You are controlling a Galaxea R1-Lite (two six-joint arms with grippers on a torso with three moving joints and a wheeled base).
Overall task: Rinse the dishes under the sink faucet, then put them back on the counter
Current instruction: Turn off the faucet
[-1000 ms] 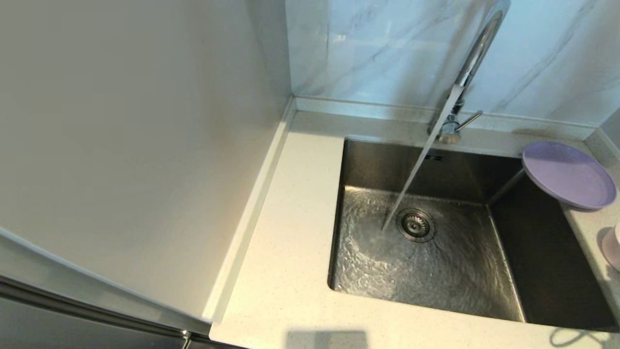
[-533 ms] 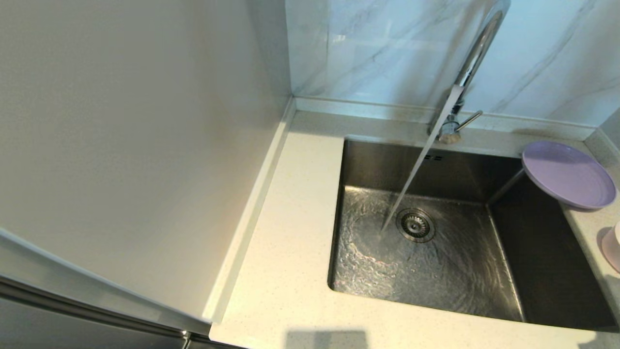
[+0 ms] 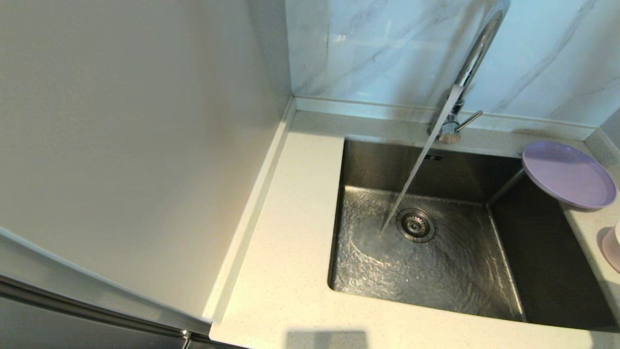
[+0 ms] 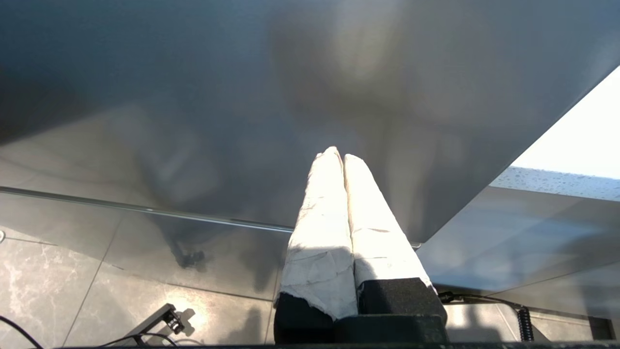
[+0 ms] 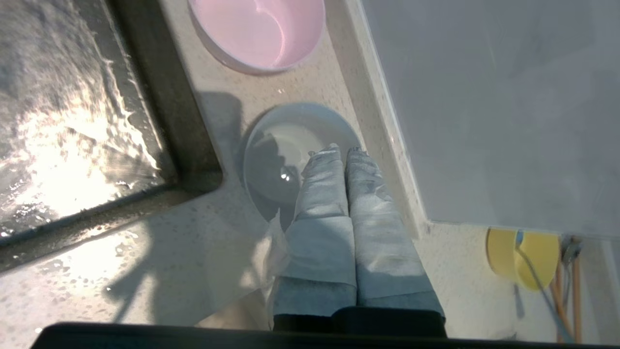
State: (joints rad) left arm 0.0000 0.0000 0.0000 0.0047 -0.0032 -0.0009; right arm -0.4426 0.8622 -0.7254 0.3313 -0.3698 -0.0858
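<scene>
Water runs from the chrome faucet (image 3: 477, 48) into the steel sink (image 3: 387, 160), landing beside the drain strainer (image 3: 415, 225). The lavender plate (image 3: 567, 174) rests on the counter (image 3: 290, 242) at the sink's far right corner, its edge overhanging the basin. The pale pink bowl (image 5: 259, 29) stands on the right counter strip, cut off at the head view's right edge (image 3: 611, 249). My right gripper (image 5: 341, 149) is shut and empty, hanging over a white bowl (image 5: 276, 155) next to the pink one. My left gripper (image 4: 339, 154) is shut, parked low before a grey cabinet front. Neither gripper shows in the head view.
The faucet's lever (image 3: 470, 119) points right. A white panel wall (image 3: 145, 121) closes off the counter's left side, and a raised wall edge (image 5: 382, 121) runs close beside the bowls. A yellow object (image 5: 520, 257) with a cable lies beyond the counter's corner.
A thin cable-like shadow at the counter's front right corner has slid out of the head view. The water keeps running; plate and pink bowl have not moved.
</scene>
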